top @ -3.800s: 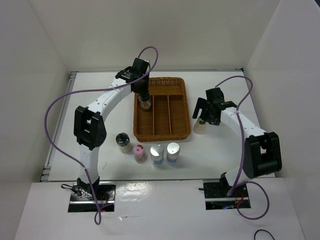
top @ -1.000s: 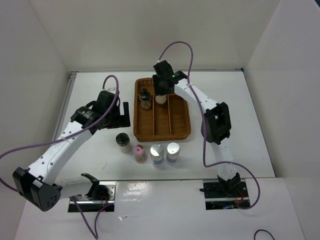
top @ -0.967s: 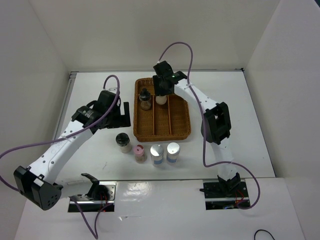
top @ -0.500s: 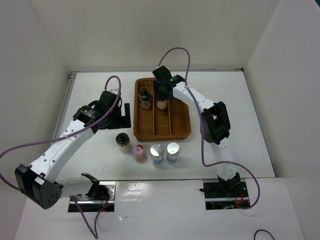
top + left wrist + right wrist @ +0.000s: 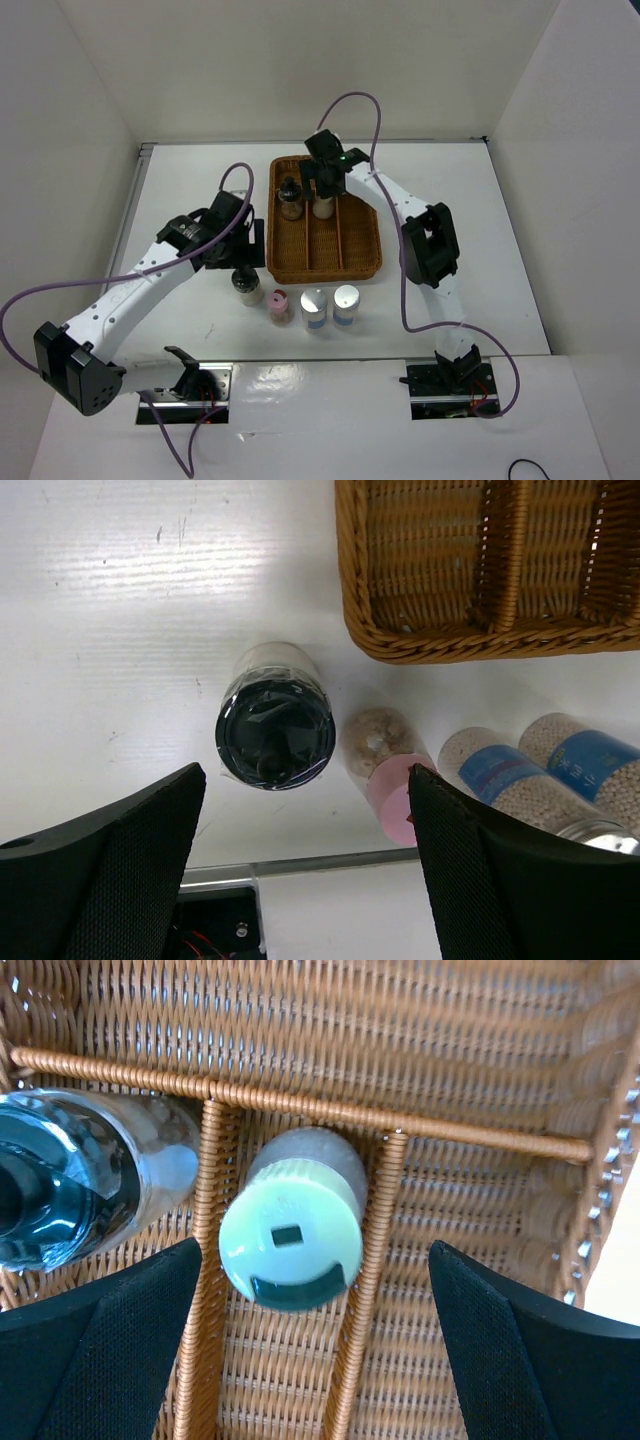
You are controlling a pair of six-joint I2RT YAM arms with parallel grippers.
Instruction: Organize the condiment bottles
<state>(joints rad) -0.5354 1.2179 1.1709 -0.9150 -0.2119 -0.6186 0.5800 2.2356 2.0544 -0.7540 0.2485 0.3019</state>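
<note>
The left gripper point(image 5: 305, 780) has its jaws spread wide, with the black-capped bottle point(image 5: 274, 730) between them, not touching. The right gripper point(image 5: 315, 1250) has its jaws spread wide too, with the green-capped bottle point(image 5: 290, 1232) between them in the tray point(image 5: 450, 1050). Only this wrist view shows the cap's slot. The writing on the blue-label bottles point(image 5: 500, 775) is too blurry to read.

Rough wicker tray point(image 5: 450, 1050); glossy black-capped shaker point(image 5: 275, 730)

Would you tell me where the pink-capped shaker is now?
Top view: the pink-capped shaker stands on the table between a black-capped shaker and a silver-topped shaker, near the wicker tray.
</note>
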